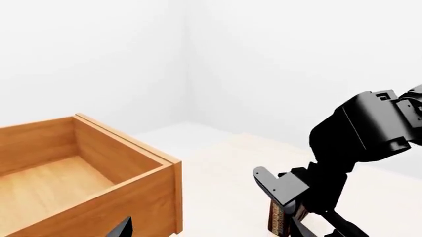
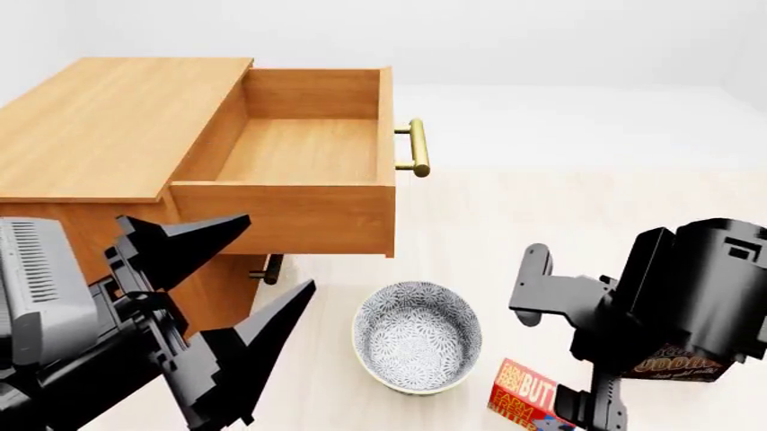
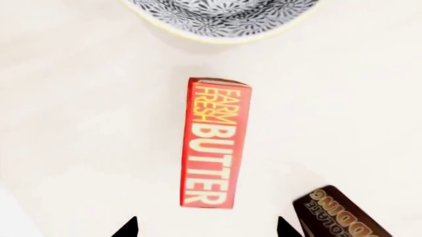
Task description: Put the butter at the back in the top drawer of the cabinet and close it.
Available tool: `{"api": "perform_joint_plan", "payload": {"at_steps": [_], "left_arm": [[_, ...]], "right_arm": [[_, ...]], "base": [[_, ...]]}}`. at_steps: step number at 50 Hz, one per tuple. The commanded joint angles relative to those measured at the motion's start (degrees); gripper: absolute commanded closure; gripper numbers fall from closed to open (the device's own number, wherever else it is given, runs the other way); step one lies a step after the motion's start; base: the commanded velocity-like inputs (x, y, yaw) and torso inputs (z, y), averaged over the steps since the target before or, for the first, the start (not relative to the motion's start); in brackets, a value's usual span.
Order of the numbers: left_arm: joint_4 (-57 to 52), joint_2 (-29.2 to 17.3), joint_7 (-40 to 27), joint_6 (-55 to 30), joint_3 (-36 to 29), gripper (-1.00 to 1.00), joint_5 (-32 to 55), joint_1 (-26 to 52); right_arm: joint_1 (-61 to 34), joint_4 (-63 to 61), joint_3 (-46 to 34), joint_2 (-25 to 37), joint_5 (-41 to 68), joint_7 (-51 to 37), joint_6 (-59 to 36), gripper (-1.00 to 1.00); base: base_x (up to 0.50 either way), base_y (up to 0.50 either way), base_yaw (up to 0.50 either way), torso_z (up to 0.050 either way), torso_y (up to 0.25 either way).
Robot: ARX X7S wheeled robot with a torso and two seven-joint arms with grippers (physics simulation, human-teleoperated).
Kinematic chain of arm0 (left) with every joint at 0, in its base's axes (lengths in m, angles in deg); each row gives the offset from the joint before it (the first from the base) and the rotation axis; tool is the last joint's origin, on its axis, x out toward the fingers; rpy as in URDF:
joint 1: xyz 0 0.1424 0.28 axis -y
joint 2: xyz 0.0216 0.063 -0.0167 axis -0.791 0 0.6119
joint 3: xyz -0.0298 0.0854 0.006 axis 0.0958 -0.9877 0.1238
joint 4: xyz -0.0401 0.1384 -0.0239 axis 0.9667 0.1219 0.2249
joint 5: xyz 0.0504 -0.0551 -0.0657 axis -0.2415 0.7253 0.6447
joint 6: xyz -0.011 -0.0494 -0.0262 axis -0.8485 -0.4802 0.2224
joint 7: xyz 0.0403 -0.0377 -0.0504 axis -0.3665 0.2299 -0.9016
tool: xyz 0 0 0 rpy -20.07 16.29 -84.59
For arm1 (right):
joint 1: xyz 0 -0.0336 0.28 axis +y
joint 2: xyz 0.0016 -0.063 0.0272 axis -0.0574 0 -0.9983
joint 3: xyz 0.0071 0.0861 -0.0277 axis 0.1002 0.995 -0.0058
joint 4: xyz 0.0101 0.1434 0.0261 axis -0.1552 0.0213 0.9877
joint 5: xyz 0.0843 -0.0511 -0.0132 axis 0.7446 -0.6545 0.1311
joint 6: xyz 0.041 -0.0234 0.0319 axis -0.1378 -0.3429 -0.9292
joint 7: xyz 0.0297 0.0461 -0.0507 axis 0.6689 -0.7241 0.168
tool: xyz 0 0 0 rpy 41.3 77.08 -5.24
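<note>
Butter [image 3: 215, 143] lies flat on the pale floor, label up, just beside the patterned bowl [image 2: 418, 334] and close to the chocolate pudding box [image 3: 343, 212], though apart from both. The right gripper [image 3: 205, 228] hovers right over it; in the right wrist view its two fingertips show on either side of the box's near end, spread wider than the box and touching nothing. So the step in hand is the pick-up, with the grasp not yet made.

The top drawer [image 2: 305, 148] of the cabinet [image 2: 108, 126] already stands pulled out, its wooden inside bare and its brass handle [image 2: 416, 147] facing the robot's right. The left gripper [image 2: 258, 296] hangs near the drawer's front corner, fingers spread wide and holding nothing (the left wrist view looks across the drawer toward the right arm).

Next, as I judge it, the right gripper needs to come straight down so that the fingers straddle the box's narrow width, then close. The pudding box sits close to one fingertip, so the descent should stay centred to avoid nudging it. After that come the lift, the carry to the rear of the drawer, and the push shut.
</note>
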Motion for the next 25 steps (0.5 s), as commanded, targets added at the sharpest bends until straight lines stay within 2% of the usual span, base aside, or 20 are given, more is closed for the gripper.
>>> {"api": "perform_joint_plan", "payload": {"at_steps": [1,25], "left_arm": [[0.4,0.4,-0.1,-0.2,0.0,-1.0,-0.1,-0.2],[0.7,1.0,-0.1,-0.8,0.2,-1.0,-0.2,-0.4]], "right_arm": [[2.0,2.7,-1.8,-1.6,-1.4,0.1,1.3,-1.0],[5.5,6.8,-2.5,-2.3,-2.5,-0.6,4.2,-1.0]], "base": [[0.0,0.0,0.0,0.0,0.0],[0.0,0.0,0.0,0.0,0.0]]}}
